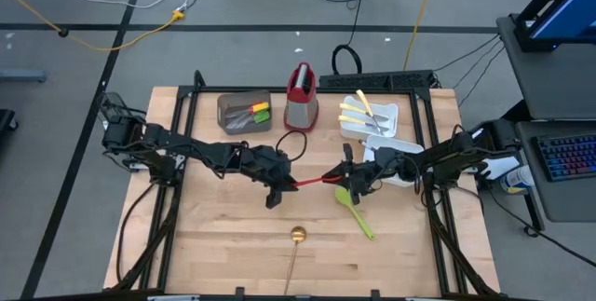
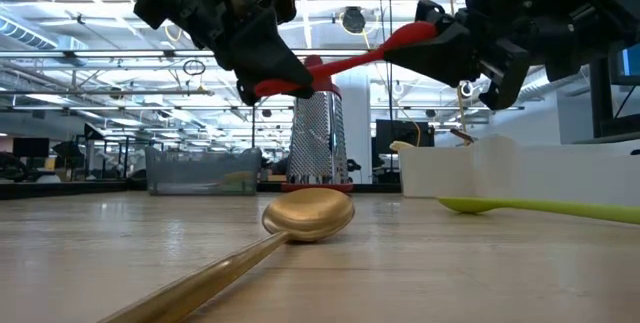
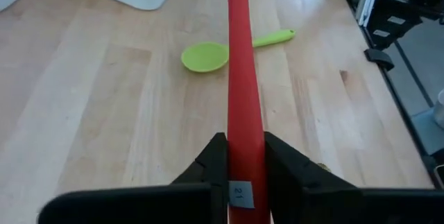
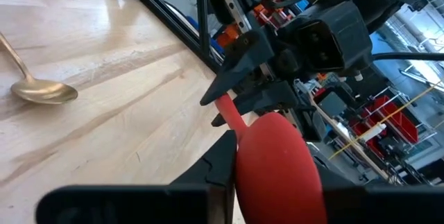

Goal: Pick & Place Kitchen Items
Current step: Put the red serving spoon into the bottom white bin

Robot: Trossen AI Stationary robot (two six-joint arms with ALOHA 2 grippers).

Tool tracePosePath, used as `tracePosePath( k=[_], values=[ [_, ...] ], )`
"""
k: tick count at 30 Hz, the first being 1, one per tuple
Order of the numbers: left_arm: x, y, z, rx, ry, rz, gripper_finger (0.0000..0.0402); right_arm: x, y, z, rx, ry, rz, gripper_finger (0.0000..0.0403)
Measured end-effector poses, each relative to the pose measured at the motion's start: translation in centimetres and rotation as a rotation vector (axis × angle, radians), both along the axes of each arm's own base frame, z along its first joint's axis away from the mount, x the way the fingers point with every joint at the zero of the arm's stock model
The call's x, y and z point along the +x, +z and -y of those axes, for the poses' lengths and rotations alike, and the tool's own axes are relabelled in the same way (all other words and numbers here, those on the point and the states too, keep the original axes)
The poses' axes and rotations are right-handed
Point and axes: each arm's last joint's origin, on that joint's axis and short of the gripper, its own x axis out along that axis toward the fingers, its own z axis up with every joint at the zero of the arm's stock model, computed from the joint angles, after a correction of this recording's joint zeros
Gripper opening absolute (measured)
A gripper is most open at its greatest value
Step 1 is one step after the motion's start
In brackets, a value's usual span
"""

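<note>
Red silicone spoon (image 1: 315,181): held in the air above mid-table, long axis running side to side between both arms. Left gripper (image 1: 277,189) jaws clamp the handle end; right gripper (image 1: 351,179) jaws close on the bowl end. Beyond: white trays (image 1: 385,124).

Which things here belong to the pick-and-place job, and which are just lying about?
Job:
red spoon, held in the air by left claw and right claw
green spoon
gold spoon
yellow-handled knives

Lying about:
grater
grey bin
white trays
</note>
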Motion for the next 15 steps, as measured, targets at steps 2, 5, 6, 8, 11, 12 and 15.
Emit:
tracePosePath(
  k=[2, 5, 6, 8, 11, 12, 15],
  values=[
    [0.0, 0.0, -0.02, 0.012, 0.001, 0.003, 0.0049, 0.0, 0.0, 0.01, 0.012, -0.003, -0.002, 0.0045],
    [0.06, 0.04, -0.1, 0.036, 0.037, 0.011, 0.0049, 0.02, 0.03, 0.1, 0.017, -0.036, 0.001, 0.0047],
    [0.07, 0.04, -0.15, 0.045, 0.05, 0.014, 0.0049, 0.03, 0.06, 0.17, 0.027, -0.069, 0.003, 0.0048],
    [0.11, 0.07, -0.25, 0.064, 0.061, 0.023, 0.0049, 0.02, 0.05, 0.21, 0.054, -0.139, 0.001, 0.0049],
    [0.17, 0.14, -0.35, 0.097, 0.084, 0.039, 0.0049, 0.0, -0.03, 0.35, 0.072, -0.207, -0.006, 0.0055],
    [0.18, 0.16, -0.36, 0.11, 0.089, 0.043, 0.0049, 0.0, -0.07, 0.37, 0.071, -0.214, -0.01, 0.006],
    [0.22, 0.24, -0.24, 0.148, 0.104, 0.055, 0.0049, -0.05, -0.04, 0.39, 0.071, -0.233, -0.001, 0.0083]
  ],
)
